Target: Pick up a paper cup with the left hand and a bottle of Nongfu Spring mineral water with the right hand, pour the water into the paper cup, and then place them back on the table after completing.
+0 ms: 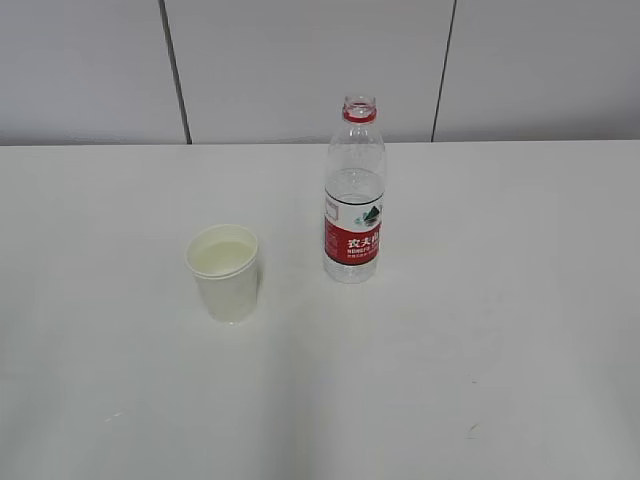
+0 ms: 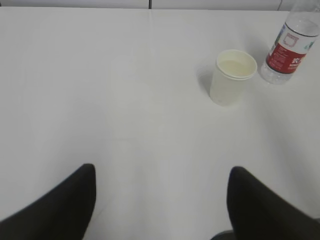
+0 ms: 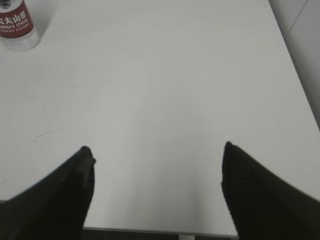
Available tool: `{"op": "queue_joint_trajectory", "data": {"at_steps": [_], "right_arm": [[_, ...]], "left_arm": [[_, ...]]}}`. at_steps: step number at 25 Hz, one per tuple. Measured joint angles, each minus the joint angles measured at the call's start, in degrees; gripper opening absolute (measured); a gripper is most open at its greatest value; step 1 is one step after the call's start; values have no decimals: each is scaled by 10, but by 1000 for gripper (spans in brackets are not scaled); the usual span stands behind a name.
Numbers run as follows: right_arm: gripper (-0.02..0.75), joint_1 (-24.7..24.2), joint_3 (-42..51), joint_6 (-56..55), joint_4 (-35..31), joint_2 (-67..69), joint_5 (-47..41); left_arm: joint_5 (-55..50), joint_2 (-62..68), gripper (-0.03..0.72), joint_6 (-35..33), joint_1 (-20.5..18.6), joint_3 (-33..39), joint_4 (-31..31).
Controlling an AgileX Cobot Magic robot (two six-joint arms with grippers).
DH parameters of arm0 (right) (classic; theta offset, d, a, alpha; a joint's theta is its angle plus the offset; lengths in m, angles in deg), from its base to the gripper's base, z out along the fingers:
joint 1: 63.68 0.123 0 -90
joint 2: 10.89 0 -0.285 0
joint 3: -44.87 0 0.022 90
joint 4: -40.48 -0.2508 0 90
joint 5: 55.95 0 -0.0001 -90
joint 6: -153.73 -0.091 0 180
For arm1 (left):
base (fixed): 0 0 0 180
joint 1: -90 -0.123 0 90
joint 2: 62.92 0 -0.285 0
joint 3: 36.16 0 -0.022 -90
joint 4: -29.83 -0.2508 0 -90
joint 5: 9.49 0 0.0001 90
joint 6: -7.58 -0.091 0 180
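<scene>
A white paper cup stands upright on the white table, with liquid inside. To its right stands an uncapped, red-labelled Nongfu Spring bottle, partly filled. Both also show in the left wrist view, the cup and the bottle far ahead at the upper right. The bottle's base shows at the top left of the right wrist view. My left gripper is open and empty over bare table. My right gripper is open and empty near the table's front edge. Neither arm shows in the exterior view.
A grey panelled wall runs behind the table. The table's front edge and right edge show in the right wrist view. A faint scuff mark lies on the tabletop.
</scene>
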State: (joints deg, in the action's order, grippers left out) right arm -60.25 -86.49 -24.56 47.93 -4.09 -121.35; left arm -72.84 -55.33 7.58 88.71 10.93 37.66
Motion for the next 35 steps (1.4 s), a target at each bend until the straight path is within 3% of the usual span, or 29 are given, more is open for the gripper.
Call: {"op": "queue_joint_trajectory", "data": {"at_steps": [7, 35], "right_arm": [[587, 0, 0, -1, 1, 0, 0], [587, 0, 0, -7, -4, 0, -1]], "left_arm": [[1, 0, 484, 32, 0, 0, -16], [2, 0, 449, 33, 0, 0, -16]]}}
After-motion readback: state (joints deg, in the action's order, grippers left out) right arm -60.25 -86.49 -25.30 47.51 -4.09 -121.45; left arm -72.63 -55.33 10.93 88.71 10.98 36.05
